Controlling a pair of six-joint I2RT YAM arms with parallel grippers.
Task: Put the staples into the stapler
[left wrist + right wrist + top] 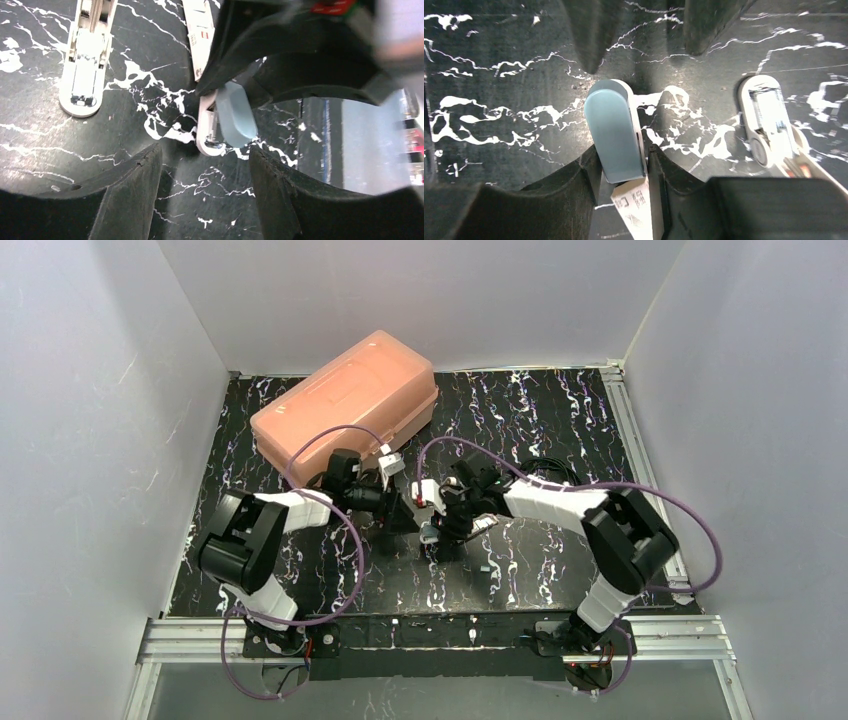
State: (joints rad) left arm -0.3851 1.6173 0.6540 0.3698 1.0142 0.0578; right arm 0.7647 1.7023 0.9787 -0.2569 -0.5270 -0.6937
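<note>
Work surface: the table [540,420] has a black top with irregular white and pale violet veining. The same pattern fills the background of both wrist views.

Storage case: a translucent salmon-pink plastic case [345,400] lies on the far left part of the table. Its lid is shut, with a recessed rectangular panel in the top. The case sits diagonally to the table edges, one end close to the rear wall.

Enclosure: plain white walls [100,390] stand on the left, rear and right sides.

Framing: an aluminium rail [440,635] runs along the near edge. A second rail [622,415] runs along the right edge.
</note>
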